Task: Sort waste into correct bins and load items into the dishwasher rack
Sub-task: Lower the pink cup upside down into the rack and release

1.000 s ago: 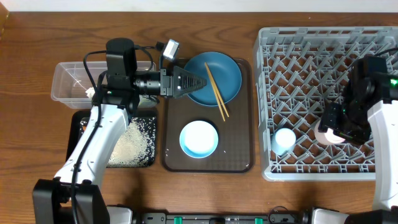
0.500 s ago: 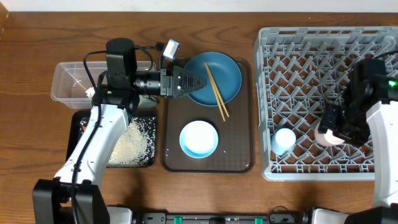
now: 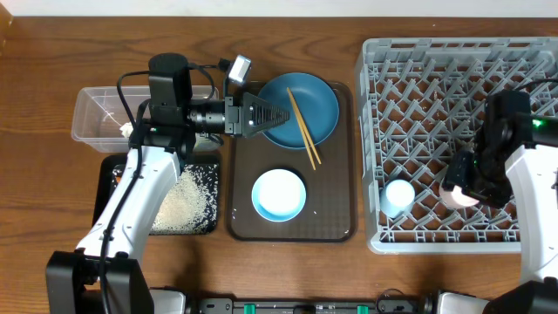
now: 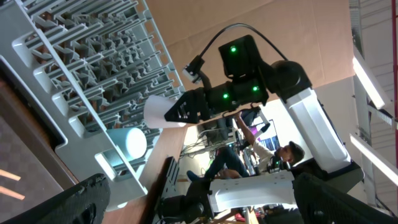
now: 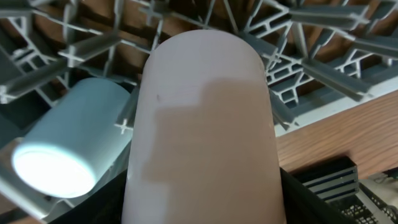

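Rack point(image 3: 453, 42) has blue cup point(image 3: 399, 194); right gripper point(image 3: 462, 187) clasps pink cup point(image 5: 202, 124); left gripper point(image 3: 275, 116) spread, empty; we count plate point(image 3: 321, 98), bowl point(image 3: 279, 194), chopsticks point(image 3: 302, 129) unloaded.

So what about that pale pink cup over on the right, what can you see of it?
The pink cup is a plain, smooth, matte tumbler with no handle, probably plastic. The right gripper grips it, tilted rather than upright, over the near right part of the grey rack. A light blue cup lies in the rack close beside it. Whether the pink cup touches the rack cannot be told.
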